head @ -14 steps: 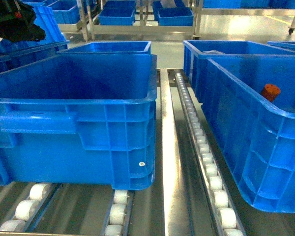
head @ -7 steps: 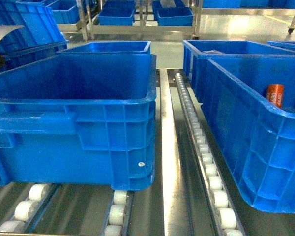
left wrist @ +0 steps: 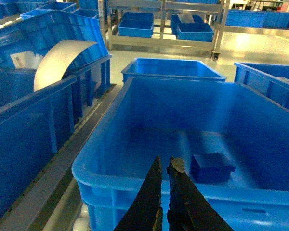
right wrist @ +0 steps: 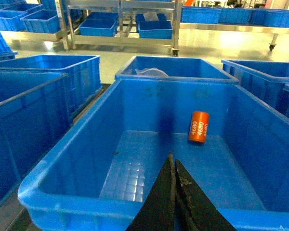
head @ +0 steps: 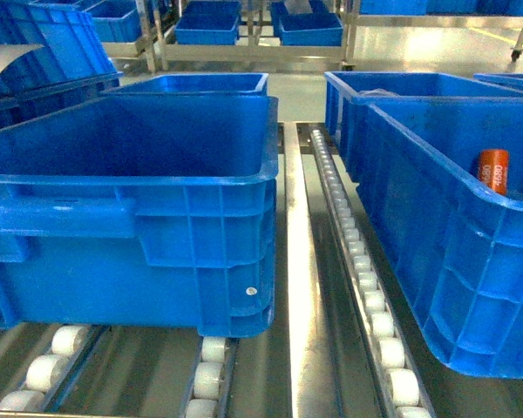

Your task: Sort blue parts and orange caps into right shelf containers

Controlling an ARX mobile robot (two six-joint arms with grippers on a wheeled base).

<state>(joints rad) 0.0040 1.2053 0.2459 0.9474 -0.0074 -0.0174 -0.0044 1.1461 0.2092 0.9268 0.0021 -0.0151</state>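
Two large blue crates sit side by side on a roller conveyor (head: 366, 287) whose white wheels run in steel tracks toward the far end. The left crate (head: 192, 235) fills the near left of the head view, its ribbed wall and moulded handle recess facing the camera. The right crate (head: 453, 252) stands just beside the central roller track, and its near wall cuts off at the right edge of the frame.

An orange cylindrical cell (right wrist: 199, 127) lies inside the right crate, toward its far wall and right of the crate's middle; white print on its side reads "4680". Whether it rests on the floor or leans on the wall cannot be told. In the head view the same cell shows as a small orange cylinder just above the crate's rim at the far right.

A blue part (left wrist: 212, 167), blocky and dark blue, lies on the floor of the left crate, right of its middle and toward the near wall.

The left end effector (left wrist: 164, 166) hangs over the near rim of the left crate with its two dark fingers drawn together to a narrow slit, holding nothing. The right end effector (right wrist: 173, 161) hangs over the near rim of the right crate, its fingers pressed together at the tips and also empty. Neither touches a crate.

Beyond these, a further crate (left wrist: 172, 69) stands behind each one, and metal racks (head: 244, 35) with more blue bins line the far floor.
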